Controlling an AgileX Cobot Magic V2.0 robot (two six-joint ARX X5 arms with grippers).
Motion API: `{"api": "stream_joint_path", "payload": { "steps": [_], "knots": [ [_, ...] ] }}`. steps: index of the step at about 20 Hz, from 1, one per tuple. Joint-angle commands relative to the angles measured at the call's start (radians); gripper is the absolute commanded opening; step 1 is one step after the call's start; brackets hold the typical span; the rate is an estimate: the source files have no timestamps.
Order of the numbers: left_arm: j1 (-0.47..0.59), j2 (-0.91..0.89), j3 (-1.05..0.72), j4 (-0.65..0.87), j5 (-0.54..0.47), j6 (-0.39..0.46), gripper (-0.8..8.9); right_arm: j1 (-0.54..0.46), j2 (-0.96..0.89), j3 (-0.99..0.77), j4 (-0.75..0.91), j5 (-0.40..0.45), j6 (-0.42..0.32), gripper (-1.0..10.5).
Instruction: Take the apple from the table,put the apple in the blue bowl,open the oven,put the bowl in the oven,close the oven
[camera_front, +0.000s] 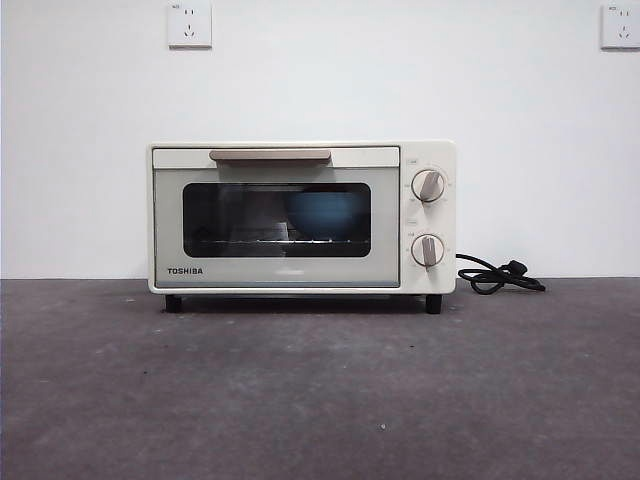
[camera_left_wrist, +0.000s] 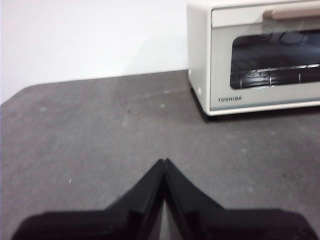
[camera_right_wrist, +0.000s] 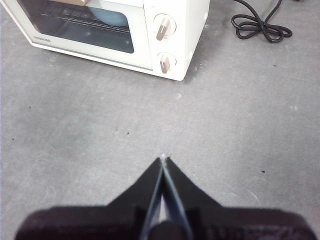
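Note:
The cream-white oven (camera_front: 300, 217) stands at the back of the dark grey table (camera_front: 320, 390) with its door closed. Through the dark glass the blue bowl (camera_front: 325, 215) shows on the rack inside, toward the knob side; it also shows in the right wrist view (camera_right_wrist: 107, 16). The apple is hidden. My left gripper (camera_left_wrist: 164, 162) is shut and empty, hovering over bare table off the oven's (camera_left_wrist: 255, 55) left front corner. My right gripper (camera_right_wrist: 163, 159) is shut and empty, above the table in front of the oven's (camera_right_wrist: 115, 35) knobs. Neither arm shows in the front view.
A coiled black cord (camera_front: 497, 276) lies on the table to the right of the oven, seen again as the cord (camera_right_wrist: 260, 26) in the right wrist view. A white wall with two sockets stands close behind.

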Motion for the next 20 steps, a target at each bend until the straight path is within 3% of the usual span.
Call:
{"api": "stream_joint_path", "payload": {
  "steps": [1,20],
  "knots": [
    [0.018,-0.017,-0.010,-0.058,-0.003,-0.003,-0.04,-0.001,0.000,-0.012,0.004,0.001,0.008,0.0],
    [0.022,-0.005,-0.010,-0.053,-0.003,-0.014,-0.04,-0.001,0.000,-0.012,0.003,0.004,0.008,0.0]
  ]
}}
